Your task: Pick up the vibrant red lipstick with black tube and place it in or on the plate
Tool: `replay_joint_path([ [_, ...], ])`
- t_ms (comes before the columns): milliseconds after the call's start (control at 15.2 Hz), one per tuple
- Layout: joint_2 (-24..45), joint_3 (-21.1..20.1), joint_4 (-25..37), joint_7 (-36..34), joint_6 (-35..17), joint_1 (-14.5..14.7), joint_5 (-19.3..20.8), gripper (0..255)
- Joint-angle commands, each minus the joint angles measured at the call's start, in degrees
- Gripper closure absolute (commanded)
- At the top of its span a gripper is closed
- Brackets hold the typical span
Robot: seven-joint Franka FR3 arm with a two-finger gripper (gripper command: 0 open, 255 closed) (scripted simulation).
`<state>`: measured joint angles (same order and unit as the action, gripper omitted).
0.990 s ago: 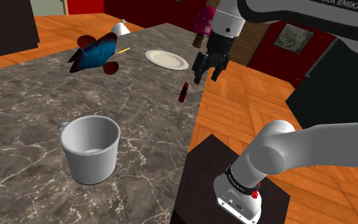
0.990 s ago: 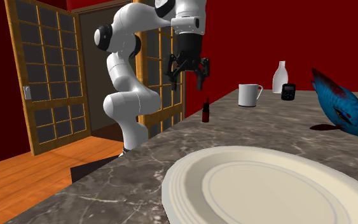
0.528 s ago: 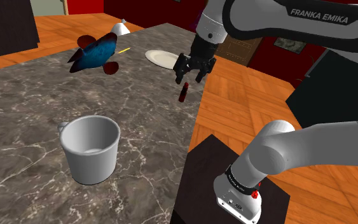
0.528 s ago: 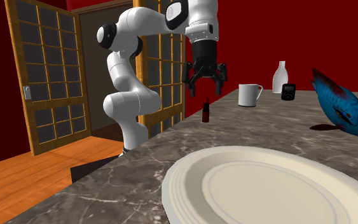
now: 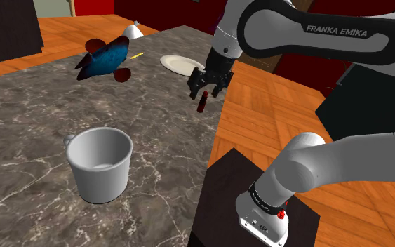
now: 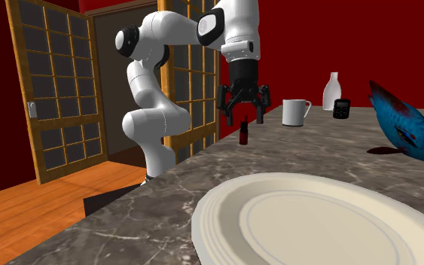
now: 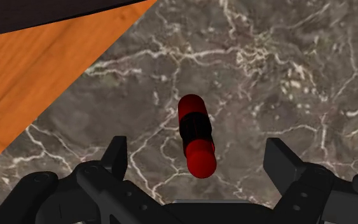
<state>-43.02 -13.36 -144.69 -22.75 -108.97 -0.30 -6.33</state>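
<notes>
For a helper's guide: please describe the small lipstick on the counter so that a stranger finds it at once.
Find the dark marble counter and follow its edge beside the orange wooden floor. Between the round white plate and the pale mug stands a small red and black lipstick tube, right below the open black pincer. It is the only slim upright thing there.

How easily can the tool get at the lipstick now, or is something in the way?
Probably yes. The open tool hangs right above the upright lipstick, its jaws apart to either side, and nothing stands close to it on the marble counter.
</notes>
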Motion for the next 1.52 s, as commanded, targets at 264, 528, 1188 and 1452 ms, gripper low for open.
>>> replay_joint_path([
  [264, -0.01, 0.00, -0.07, 0.01, -0.07, 0.00, 0.00, 255],
  [528, -0.01, 0.00, -0.07, 0.01, -0.07, 0.00, 0.00, 255],
  [1188, 0.09, 0.45, 3.81, 0.08, 3.70, -0.23, 0.39, 255],
  [1452, 0.42, 0.78, 7.08, 0.13, 6.65, -0.41, 0.69, 255],
])
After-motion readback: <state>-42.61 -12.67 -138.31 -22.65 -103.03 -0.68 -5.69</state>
